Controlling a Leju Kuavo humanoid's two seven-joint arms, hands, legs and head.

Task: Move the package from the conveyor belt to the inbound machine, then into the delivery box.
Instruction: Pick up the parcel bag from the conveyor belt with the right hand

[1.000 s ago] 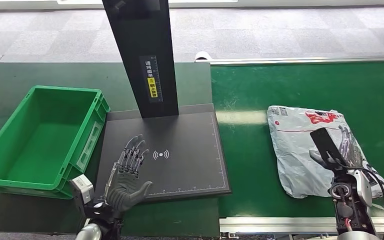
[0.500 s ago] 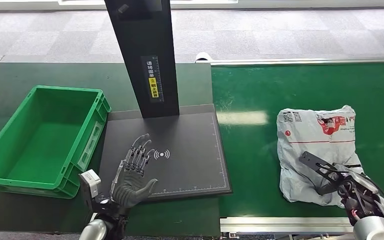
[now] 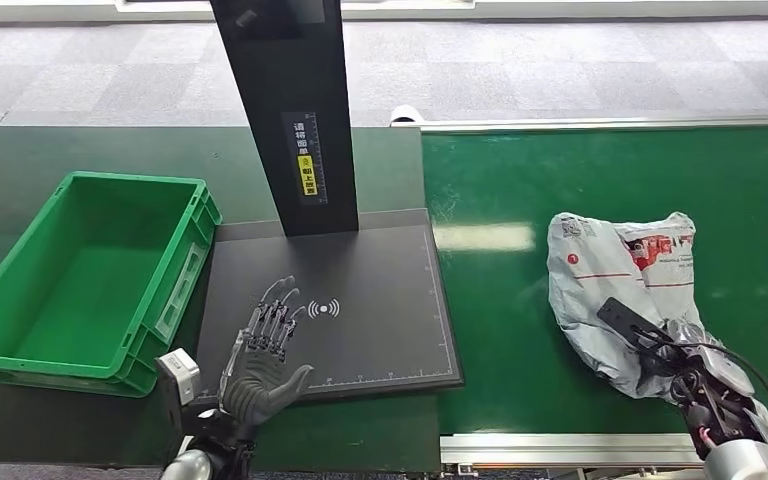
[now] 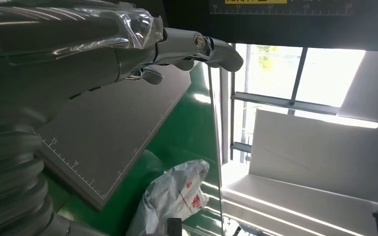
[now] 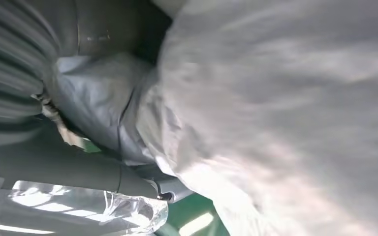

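Crumpled grey plastic mailer package (image 3: 620, 290) sitting on the green conveyor belt (image 3: 520, 180), bunched up, near the belt's front edge on the right. Red printing plus QR codes and small text on the bag itself, way too tiny to read. Right hand (image 3: 682, 352) pressed into the near end of the bag; right wrist view has grey plastic gathered tight against the palm, so looks like the fingers have hold of it. Left hand (image 3: 263, 352) hovering over the front of the flat black inbound machine plate (image 3: 380, 300), fingers (image 3: 278, 300) spread and straight, nothing in them. White wireless-style symbol (image 3: 323, 308) printed on the plate just beside those fingertips, ruler ticks along its edges. Black upright post (image 3: 290, 100) with a yellow-and-white sticker (image 3: 305, 155) of Chinese characters, not legible. Empty-looking green plastic crate (image 3: 20, 300) left of the plate on the dark green surface (image 3: 60, 150).
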